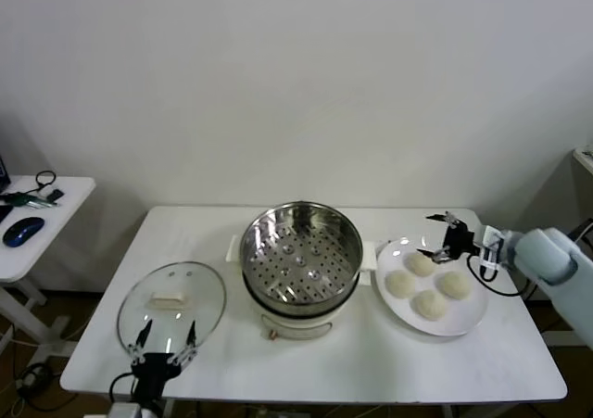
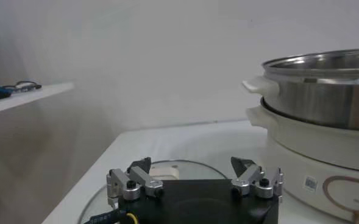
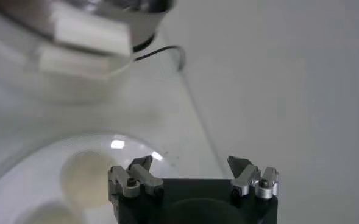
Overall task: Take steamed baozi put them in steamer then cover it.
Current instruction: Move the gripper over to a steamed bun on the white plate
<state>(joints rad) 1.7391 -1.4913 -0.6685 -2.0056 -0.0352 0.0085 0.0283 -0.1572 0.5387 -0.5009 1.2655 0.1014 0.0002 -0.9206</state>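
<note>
With left gripper [image 1: 165,348] parked open-fingered beside the cover [image 1: 172,305], lower the open-fingered right gripper [image 1: 443,236] squarely over the nearest steamed baozi [image 1: 420,263], right of the empty steamer [image 1: 301,256], then close gently.

A white counter [image 1: 213,242] stands against a plain white wall [image 1: 296,75]. On its right part lies a flat white plate [image 1: 468,321]. Off the counter's left end stands a smaller white side table [image 1: 69,196], carrying 1 dark blue mouse [image 1: 22,230] and a pair of scissors and some small tools [image 1: 32,194].
</note>
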